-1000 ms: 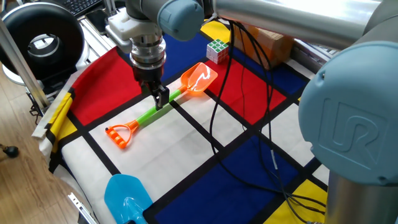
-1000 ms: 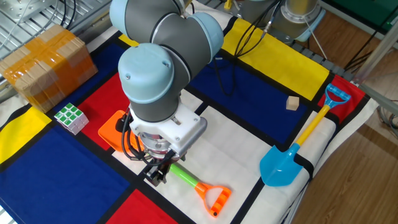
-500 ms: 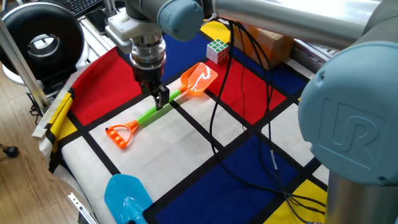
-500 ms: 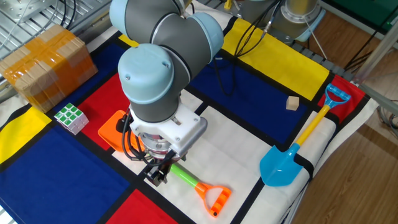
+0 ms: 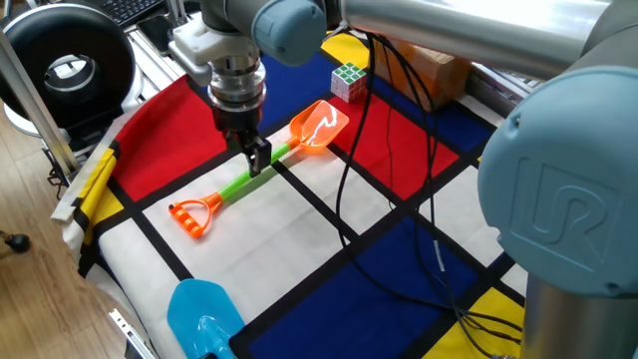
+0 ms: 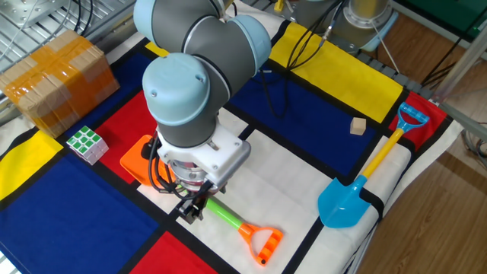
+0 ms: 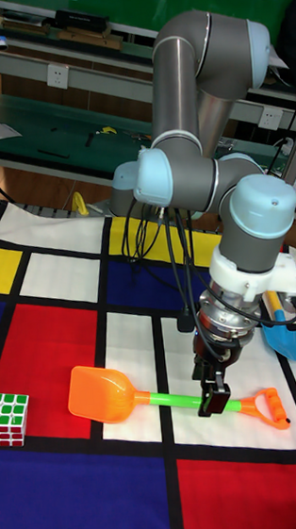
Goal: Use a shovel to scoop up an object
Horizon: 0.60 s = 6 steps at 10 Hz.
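The shovel lies flat on the checked cloth, with its orange blade (image 5: 319, 127), lime-green shaft (image 5: 239, 183) and orange D-handle (image 5: 192, 215). It also shows in the other fixed view (image 6: 242, 227) and the tall fixed view (image 7: 106, 393). My gripper (image 5: 259, 160) points straight down, open over the green shaft about midway along it (image 6: 192, 209) (image 7: 212, 399). The object, a small Rubik's cube (image 5: 348, 81) with green and white faces, stands beyond the blade tip, a short gap away (image 6: 86, 144) (image 7: 9, 418).
A brown cardboard box (image 5: 434, 68) (image 6: 57, 76) stands behind the cube. A light-blue shovel (image 5: 204, 319) (image 6: 350, 199) lies near the table edge. A small wooden block (image 6: 358, 126) rests on a blue square. Black cables (image 5: 399, 189) trail across the cloth.
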### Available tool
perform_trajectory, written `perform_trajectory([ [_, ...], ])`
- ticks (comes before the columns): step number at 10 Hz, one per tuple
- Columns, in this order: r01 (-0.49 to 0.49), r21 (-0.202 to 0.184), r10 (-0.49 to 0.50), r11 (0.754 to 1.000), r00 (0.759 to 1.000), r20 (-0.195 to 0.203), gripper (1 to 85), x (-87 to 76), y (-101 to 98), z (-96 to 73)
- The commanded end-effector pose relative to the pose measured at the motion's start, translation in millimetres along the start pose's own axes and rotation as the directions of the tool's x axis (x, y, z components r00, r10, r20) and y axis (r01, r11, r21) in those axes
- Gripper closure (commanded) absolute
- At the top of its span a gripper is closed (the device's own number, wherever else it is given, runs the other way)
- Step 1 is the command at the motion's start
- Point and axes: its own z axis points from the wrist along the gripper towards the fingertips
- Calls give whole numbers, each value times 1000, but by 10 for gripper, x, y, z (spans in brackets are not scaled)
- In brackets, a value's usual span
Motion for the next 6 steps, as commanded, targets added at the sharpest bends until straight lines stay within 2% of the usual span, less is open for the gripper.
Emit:
perform_trajectory([
  [1,-8,3,8,1000,1000,11,187,59,23,43],
  [2,-8,12,8,1000,1000,-1,187,91,-1,43],
  [6,-15,8,15,1000,1000,-3,187,95,11,43],
])
